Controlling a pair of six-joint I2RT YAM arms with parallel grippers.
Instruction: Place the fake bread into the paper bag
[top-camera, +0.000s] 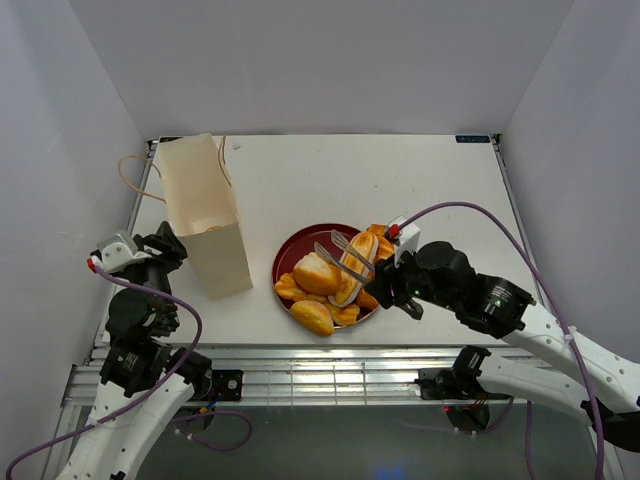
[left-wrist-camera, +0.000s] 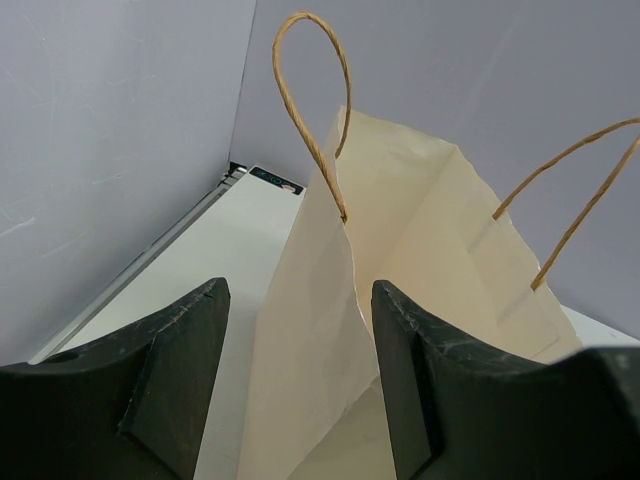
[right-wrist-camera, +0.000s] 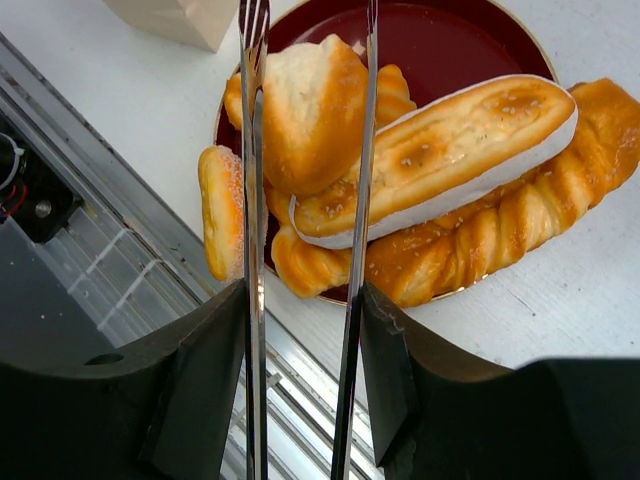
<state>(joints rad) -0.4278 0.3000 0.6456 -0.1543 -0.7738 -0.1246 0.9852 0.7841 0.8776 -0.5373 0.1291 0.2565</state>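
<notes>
Fake bread (top-camera: 330, 285) heaped on a dark red plate (top-camera: 297, 248), near-centre of the white table (top-camera: 400, 180). A cream-striped loaf (right-wrist-camera: 440, 160) lies on top, a round bun (right-wrist-camera: 315, 110) to its left, and a braid (right-wrist-camera: 520, 215) along the plate's right rim.

Paper bag (top-camera: 205, 215) stands upright at far left, close beside the plate, mouth open.

Right gripper (right-wrist-camera: 305, 300) is clamped on metal tongs (top-camera: 345, 255). Tong arms are apart, tips over the bun and loaf; contact cannot be told.

Left gripper (top-camera: 168, 245) sits just beside the bag's left wall, fingers spread wide and holding nothing.
</notes>
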